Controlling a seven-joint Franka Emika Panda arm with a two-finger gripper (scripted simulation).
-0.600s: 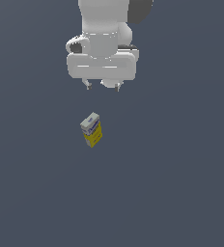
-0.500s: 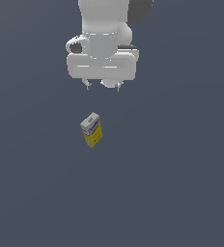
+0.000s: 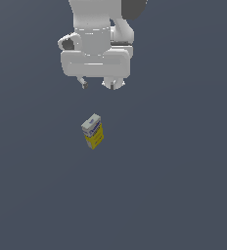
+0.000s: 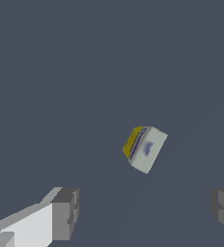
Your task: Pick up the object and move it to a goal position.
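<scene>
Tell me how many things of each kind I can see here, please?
Cartons: 1, the small yellow and white carton standing on the grey floor
Robot grippers: 1, the gripper, open, above the carton
Total: 2

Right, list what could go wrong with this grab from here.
1. The carton sits rotated relative to the open gripper; without wrist alignment the fingers may close on its corners and twist it.
2. It is small and upright, so a finger clipping it during descent could topple it.
</scene>
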